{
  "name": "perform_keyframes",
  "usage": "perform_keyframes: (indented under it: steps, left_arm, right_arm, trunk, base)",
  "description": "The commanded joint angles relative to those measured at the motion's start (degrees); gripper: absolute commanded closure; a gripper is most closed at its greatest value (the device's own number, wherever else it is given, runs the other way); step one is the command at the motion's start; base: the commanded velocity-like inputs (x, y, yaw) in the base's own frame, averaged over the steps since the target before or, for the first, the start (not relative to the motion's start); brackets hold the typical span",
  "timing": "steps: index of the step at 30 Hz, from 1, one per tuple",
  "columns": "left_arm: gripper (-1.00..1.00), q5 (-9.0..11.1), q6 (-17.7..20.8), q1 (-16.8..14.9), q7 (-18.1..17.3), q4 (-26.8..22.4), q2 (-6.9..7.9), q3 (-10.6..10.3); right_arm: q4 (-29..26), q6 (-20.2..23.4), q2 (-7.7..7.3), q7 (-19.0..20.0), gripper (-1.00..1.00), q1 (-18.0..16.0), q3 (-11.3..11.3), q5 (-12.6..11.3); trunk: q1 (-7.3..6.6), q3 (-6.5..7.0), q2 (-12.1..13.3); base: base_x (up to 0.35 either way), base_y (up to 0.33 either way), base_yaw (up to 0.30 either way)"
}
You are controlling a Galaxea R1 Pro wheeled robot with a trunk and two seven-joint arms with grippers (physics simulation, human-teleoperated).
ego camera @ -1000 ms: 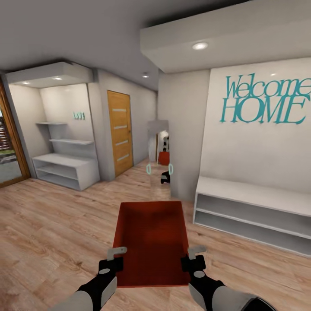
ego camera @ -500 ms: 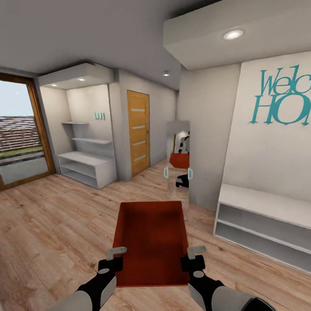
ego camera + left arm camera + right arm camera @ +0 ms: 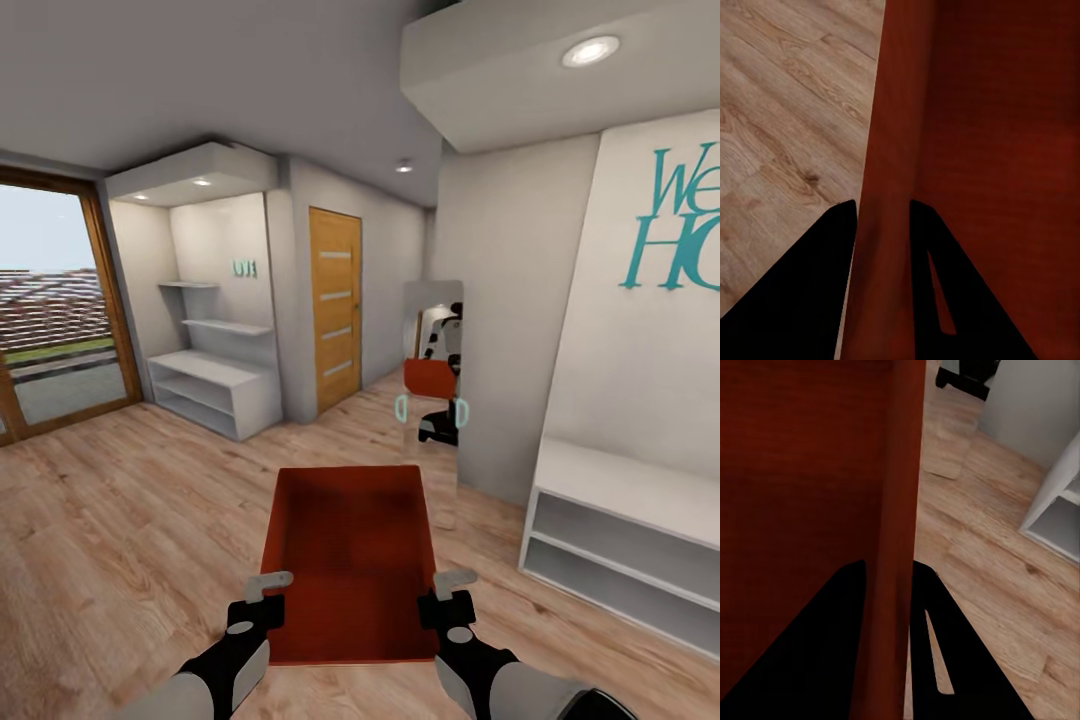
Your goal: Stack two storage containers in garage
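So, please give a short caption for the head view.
Both grippers, left and right, carry an orange bin over a wood floor.

Teal "We / HC" on wall (image 3: 600, 330)

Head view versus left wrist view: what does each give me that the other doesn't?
Head view alone: the whole bin held between left gripper and right gripper, plus the wooden door, mirror, glass door and shelves. Left wrist view alone: the bin's thin wall pinched between that gripper's fingers. Both: the orange-red bin and the plank floor.
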Motion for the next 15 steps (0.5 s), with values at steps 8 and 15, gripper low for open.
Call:
perform_keyframes:
  steps: [8, 15]
  left_arm:
    - [1.00, -0.23, -0.29, 0.00, 2.73, -0.04, -0.01, 1.00]
    - [1.00, -0.23, -0.29, 0.00, 2.72, -0.04, -0.01, 1.01]
  right_arm:
    - [-0.52, 0.12, 0.05, 2.31, 1.00, -0.04, -4.70, 0.30]
    - [-0.52, 0.07, 0.11, 2.31, 1.00, 0.03, -4.70, 0.36]
  trunk:
    - [0.05, -0.03, -0.04]
    - [0.05, -0.03, -0.04]
  base:
    - [0.322, 0.000, 0.000]
    - [0.322, 0.000, 0.000]
